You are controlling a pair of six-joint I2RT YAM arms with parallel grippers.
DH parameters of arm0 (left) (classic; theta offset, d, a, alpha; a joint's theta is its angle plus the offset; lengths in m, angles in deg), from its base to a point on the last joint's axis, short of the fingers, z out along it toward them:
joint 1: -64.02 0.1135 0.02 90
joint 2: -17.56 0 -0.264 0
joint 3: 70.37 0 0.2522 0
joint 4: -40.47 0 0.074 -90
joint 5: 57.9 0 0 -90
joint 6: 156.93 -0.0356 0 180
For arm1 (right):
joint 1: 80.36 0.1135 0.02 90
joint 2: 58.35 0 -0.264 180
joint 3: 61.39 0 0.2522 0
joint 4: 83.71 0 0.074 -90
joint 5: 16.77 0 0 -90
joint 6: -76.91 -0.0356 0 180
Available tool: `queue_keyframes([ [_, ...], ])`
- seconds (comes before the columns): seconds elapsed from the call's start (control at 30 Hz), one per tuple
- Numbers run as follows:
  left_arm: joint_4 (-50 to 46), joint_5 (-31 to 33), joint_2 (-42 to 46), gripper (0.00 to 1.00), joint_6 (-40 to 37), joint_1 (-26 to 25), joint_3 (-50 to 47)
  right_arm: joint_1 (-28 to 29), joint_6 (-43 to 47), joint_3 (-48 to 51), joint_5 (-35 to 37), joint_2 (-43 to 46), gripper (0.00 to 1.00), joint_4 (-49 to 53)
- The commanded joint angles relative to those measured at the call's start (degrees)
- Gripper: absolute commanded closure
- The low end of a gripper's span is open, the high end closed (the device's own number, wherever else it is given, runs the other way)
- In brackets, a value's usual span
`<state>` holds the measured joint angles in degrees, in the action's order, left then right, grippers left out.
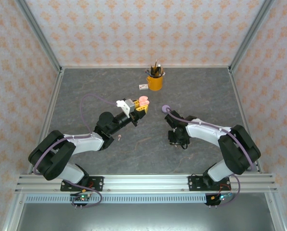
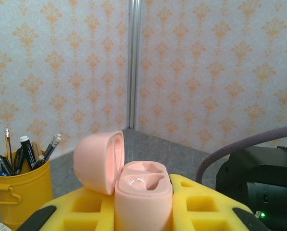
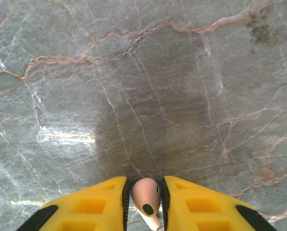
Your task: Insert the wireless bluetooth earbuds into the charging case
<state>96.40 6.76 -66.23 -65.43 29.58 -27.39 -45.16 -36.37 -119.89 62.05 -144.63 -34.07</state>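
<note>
Left arm (image 1: 83,142) and right arm (image 1: 205,132) are showing black joints and white link covers. A lilac cable (image 1: 92,96) is looping along each. Jaws are showing yellow, pocketed, with black outer patches. Green light (image 2: 262,215) is glowing.

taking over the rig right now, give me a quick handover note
Left claw: shut on the pink case, raised off the table, lid open, both wells look empty.
Right claw: shut on a pink earbud, just above the table.
A second pink earbud lies on the table beside the left arm.
Done: case is open, one bud is in the grip.
Left: seat this bud in the case, then fetch the one on the table.
</note>
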Motion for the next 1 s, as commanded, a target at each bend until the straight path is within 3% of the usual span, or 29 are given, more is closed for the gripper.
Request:
queue_keyframes([
  [0.0,0.62,-0.94,0.03,1.00,0.34,0.37,1.63,0.13,0.28,1.73,-2.01,0.74,0.75,2.61],
  [0.43,0.09,-1.09,0.56,1.00,0.35,0.07,1.35,0.13,-0.40,1.48,-1.22,0.30,0.85,0.89],
  [0.97,-3.06,-4.34,2.56,1.00,-1.28,-0.02,2.20,0.10,-2.31,-3.22,1.61,16.81,0.89,-3.20],
])
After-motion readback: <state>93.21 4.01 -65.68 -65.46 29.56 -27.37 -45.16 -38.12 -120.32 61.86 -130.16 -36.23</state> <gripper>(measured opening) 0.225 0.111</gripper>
